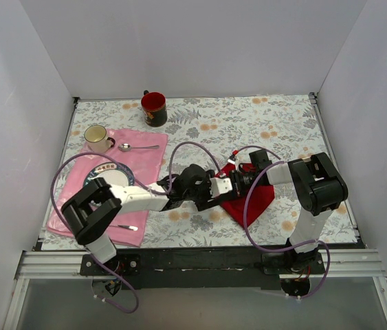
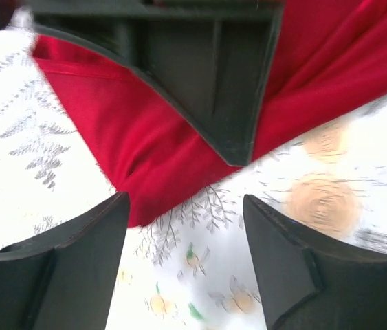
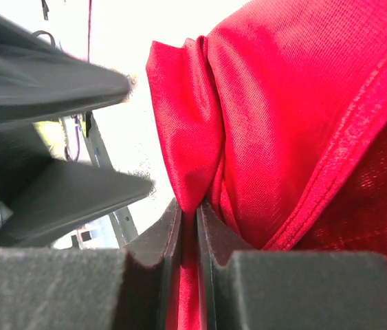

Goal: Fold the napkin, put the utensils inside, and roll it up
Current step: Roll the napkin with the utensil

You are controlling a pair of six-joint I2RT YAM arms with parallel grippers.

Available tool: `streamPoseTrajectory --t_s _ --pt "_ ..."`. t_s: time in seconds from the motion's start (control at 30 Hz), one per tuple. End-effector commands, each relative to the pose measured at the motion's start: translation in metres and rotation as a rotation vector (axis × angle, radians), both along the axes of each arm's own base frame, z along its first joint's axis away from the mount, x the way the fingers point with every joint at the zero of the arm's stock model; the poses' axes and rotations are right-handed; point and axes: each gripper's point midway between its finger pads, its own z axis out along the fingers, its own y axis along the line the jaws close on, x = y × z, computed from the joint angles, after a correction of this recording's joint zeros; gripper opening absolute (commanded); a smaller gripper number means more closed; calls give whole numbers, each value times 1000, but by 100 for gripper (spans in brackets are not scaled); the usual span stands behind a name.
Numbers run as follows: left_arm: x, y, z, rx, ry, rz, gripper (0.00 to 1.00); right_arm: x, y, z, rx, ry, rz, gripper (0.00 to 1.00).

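Note:
The red napkin (image 1: 255, 201) lies bunched on the flowered tablecloth between the two arms. My right gripper (image 3: 188, 218) is shut on a raised fold of the napkin (image 3: 282, 117), with the cloth pinched between its pads. My left gripper (image 2: 186, 230) is open and hovers just over the tablecloth at the napkin's (image 2: 172, 137) near edge, with nothing between its fingers (image 2: 76, 261). In the top view the left gripper (image 1: 222, 195) and the right gripper (image 1: 235, 180) meet at the napkin's left corner. The utensils are on the pink placemat.
A pink placemat (image 1: 148, 152) on the left carries a plate (image 1: 111, 176), a cream mug (image 1: 97, 137), a silver spoon (image 1: 137, 147) and a silver utensil (image 1: 124, 227). A red and black mug (image 1: 154, 108) stands at the back. White walls enclose the table.

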Motion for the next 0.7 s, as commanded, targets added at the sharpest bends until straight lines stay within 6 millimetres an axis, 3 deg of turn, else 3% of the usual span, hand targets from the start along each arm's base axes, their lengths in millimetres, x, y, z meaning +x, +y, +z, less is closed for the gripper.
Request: streamPoseTrajectory --t_s 0.0,0.03,0.1,0.17,0.2,0.27,0.3,0.33,0.4,0.43,0.5,0.57,0.67 --pt "-4 -5 90 -289 39 73 70 5 -6 -11 -81 -29 -28 1" --pt "-5 -4 116 -409 119 142 73 7 -6 -9 -79 -33 -38 1" --pt "9 8 135 -527 238 253 78 9 -4 -8 -72 -38 -65 1" --pt "21 19 138 -616 459 441 78 10 -4 -8 -76 -43 -88 1" --pt "30 18 149 -647 500 509 74 13 -3 -7 -72 -50 -100 1" --pt "34 27 119 -595 702 743 73 16 -2 -7 -81 -62 -115 1" --pt "39 27 122 -596 746 797 71 16 -1 -7 -86 -62 -122 1" --pt "34 37 102 -529 828 916 70 19 -1 -5 -85 -75 -127 1" --pt "32 37 80 -482 980 1072 66 21 0 -5 -96 -85 -131 1" --pt "20 46 64 -406 1047 1165 63 22 1 -3 -96 -94 -131 1" --pt "9 41 46 -359 1191 1258 60 23 2 -3 -104 -99 -130 1" --pt "-1 35 40 -347 1298 1298 60 25 4 -4 -116 -108 -125 1" --pt "4 37 29 -365 1327 1435 61 25 8 -4 -120 -115 -114 1"
